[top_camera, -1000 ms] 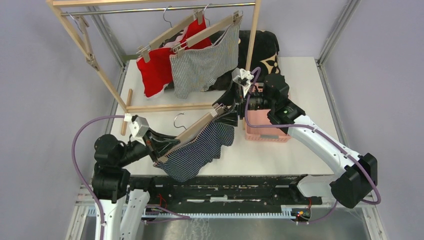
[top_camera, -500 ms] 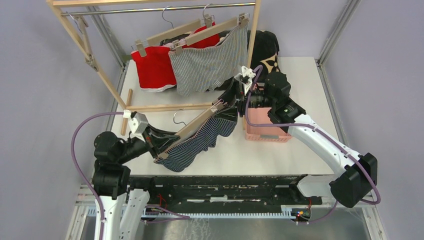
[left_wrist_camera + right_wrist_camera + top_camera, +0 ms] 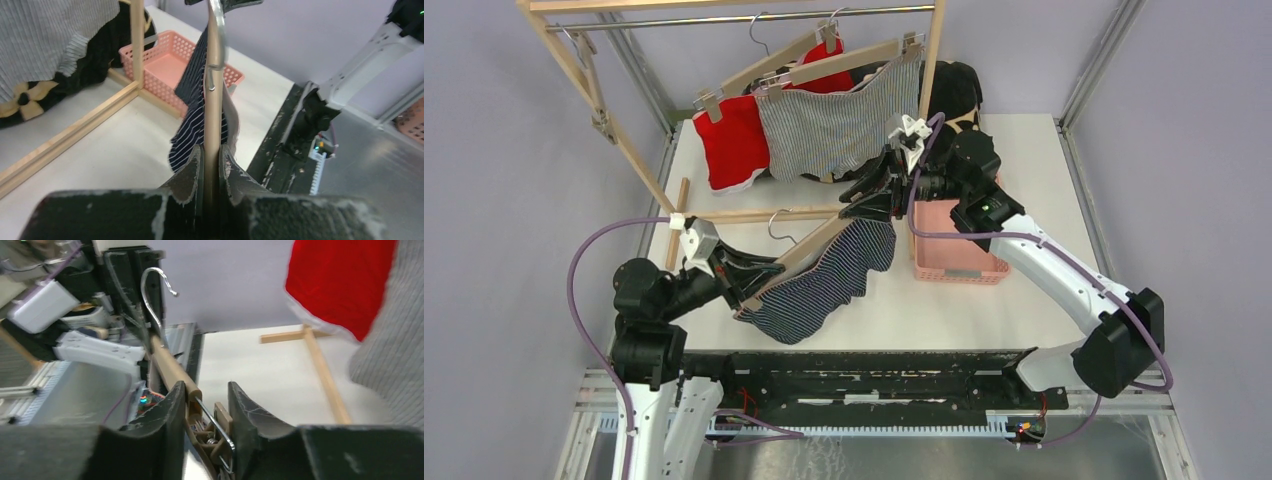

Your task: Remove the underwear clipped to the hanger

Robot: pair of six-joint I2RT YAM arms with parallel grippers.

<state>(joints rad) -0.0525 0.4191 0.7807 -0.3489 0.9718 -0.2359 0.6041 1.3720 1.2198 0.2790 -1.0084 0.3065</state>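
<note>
Left claw (image 3: 742,283): clamped on the lower end of a wooden hanger (image 3: 809,250), held slanting above the surface (image 3: 944,300).
Right claw (image 3: 864,200): closing on the clip (image 3: 220,427) at the hanger's upper end.
Navy striped underwear (image 3: 824,285): hanging from that hanger, beside the pink basket (image 3: 954,245).
Red underwear (image 3: 734,150) and grey striped underwear (image 3: 834,130): clipped to hangers on the wooden rack (image 3: 624,140).
</note>
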